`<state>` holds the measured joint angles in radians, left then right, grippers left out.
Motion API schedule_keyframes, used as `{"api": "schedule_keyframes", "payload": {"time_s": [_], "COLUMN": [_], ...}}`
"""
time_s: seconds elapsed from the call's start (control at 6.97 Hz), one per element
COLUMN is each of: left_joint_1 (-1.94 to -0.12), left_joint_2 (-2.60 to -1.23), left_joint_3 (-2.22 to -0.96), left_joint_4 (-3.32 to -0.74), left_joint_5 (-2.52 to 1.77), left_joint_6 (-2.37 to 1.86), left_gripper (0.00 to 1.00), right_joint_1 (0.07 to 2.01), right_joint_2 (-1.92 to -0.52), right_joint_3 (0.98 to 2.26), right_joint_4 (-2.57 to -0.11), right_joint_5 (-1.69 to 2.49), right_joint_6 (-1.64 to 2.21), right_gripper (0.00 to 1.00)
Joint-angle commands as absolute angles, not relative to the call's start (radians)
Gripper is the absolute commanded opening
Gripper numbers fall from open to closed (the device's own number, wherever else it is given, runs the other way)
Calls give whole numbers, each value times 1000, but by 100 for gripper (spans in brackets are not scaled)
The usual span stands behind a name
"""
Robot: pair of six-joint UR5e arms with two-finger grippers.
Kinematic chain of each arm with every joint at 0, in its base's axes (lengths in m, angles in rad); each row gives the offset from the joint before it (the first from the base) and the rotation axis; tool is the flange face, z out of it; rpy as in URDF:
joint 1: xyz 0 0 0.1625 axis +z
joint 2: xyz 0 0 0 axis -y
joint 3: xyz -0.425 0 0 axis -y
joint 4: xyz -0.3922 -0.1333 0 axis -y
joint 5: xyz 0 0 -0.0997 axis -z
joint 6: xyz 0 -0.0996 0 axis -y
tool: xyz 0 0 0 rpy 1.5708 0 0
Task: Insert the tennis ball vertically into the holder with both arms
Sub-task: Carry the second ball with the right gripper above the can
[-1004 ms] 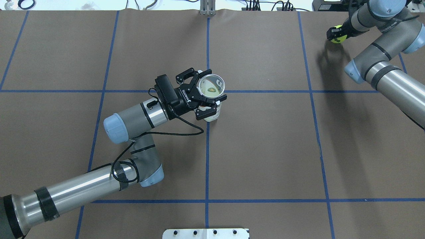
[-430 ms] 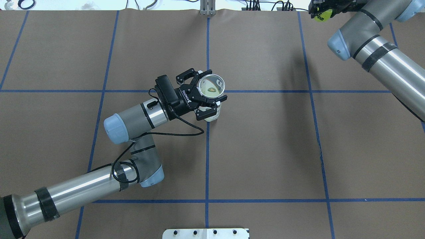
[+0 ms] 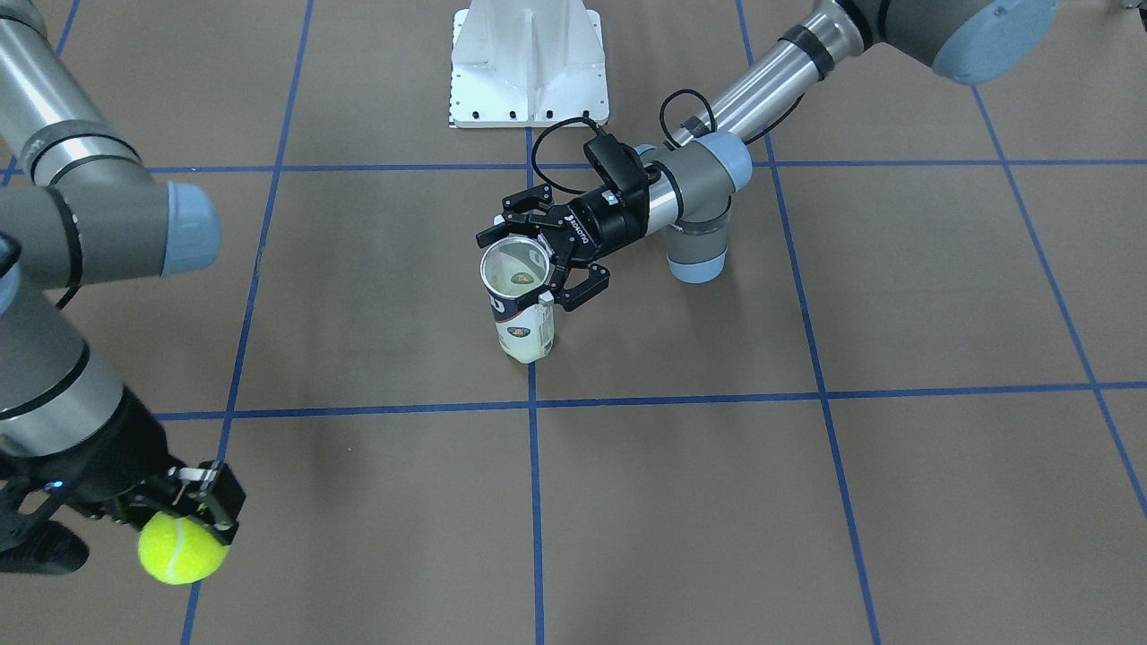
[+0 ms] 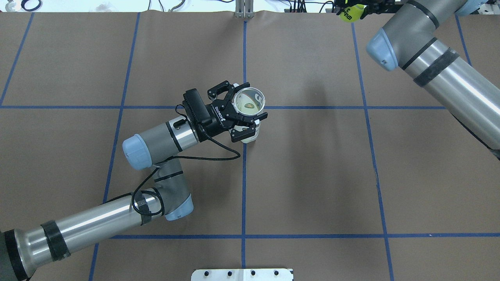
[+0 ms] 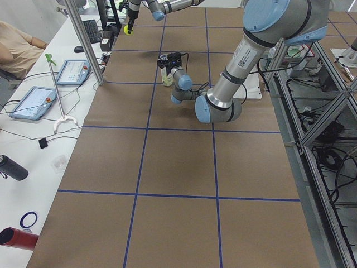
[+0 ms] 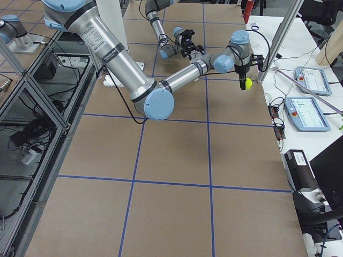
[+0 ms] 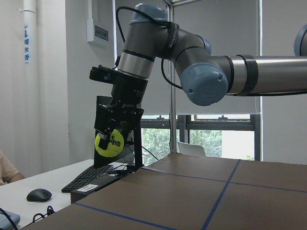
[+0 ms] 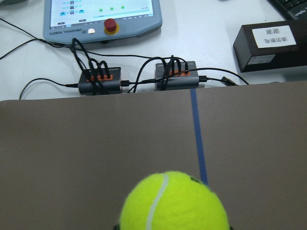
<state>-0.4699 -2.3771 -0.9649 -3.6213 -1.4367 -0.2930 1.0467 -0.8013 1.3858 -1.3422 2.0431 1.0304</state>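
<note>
Bright, even overhead light; soft shadows, sharp focus.

holder (image 4: 248,106) mid-table (image 4: 312,175) — ball (image 4: 350,12) far-right edge

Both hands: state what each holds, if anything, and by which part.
Left hand has its open fingers around the upright holder just below its open rim. Right hand holds the ball by its upper sides.

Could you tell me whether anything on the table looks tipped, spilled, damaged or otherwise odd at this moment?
Nothing stands out. The holder stands upright between the left hand's open fingers, open end up, and the right hand carries the tennis ball clear of the table.
</note>
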Motion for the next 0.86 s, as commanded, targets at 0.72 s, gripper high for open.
{"api": "schedule_keyframes", "payload": {"time_s": [0.72], "left_joint_1": [-469], "left_joint_2": [-2359], "left_joint_3": [-963], "left_joint_4": [-3593], "left_joint_5": [-1437], "left_joint_6": [-290], "left_gripper": [99], "right_joint_1": [799], "right_joint_2": [-698], "right_joint_3": [1764], "right_joint_4": [-1736], "right_joint_5": [1980], "right_joint_6": [1365], "right_gripper": [0]}}
